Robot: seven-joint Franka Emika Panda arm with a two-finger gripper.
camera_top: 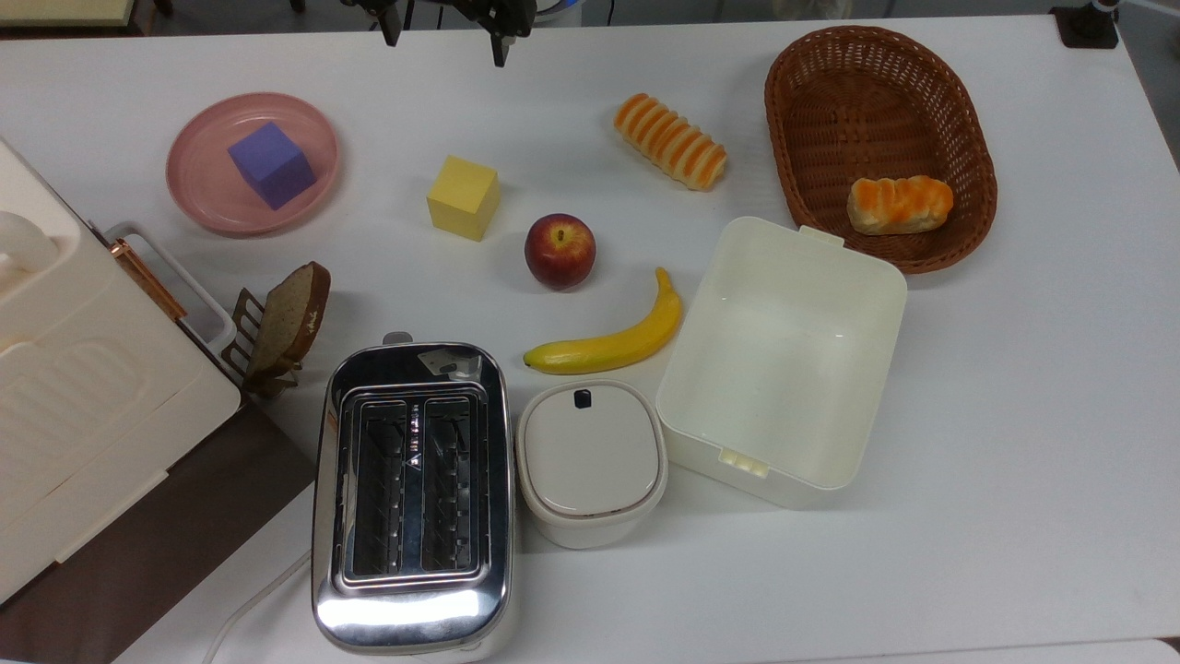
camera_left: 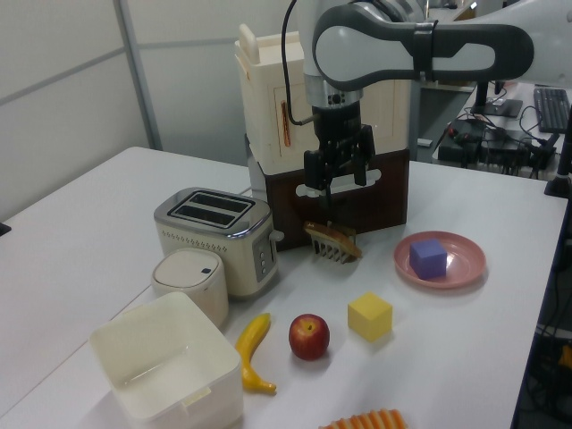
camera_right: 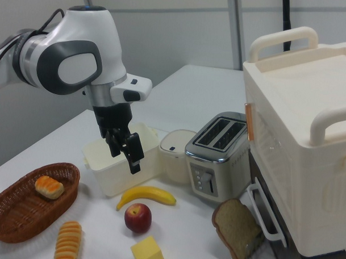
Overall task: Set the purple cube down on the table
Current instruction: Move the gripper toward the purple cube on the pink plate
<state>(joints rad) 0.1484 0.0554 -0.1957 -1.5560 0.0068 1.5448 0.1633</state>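
Nearest in the top view sits the chrome toaster (camera_top: pixel 412 498) with the lidded white pot (camera_top: pixel 591 461) just to its right, and the open cream box (camera_top: pixel 784 360) further right. Behind them lie the banana (camera_top: pixel 613 340) and apple (camera_top: pixel 560 250), then the yellow cube (camera_top: pixel 463 196). Further back, at the top view's left, the purple cube (camera_top: pixel 271 164) rests inside the pink plate (camera_top: pixel 198 184), not on the white table (camera_top: pixel 1014 415). At the far edge the gripper (camera_top: pixel 444 32) hangs above the table, its 2 fingers apart and holding nothing.
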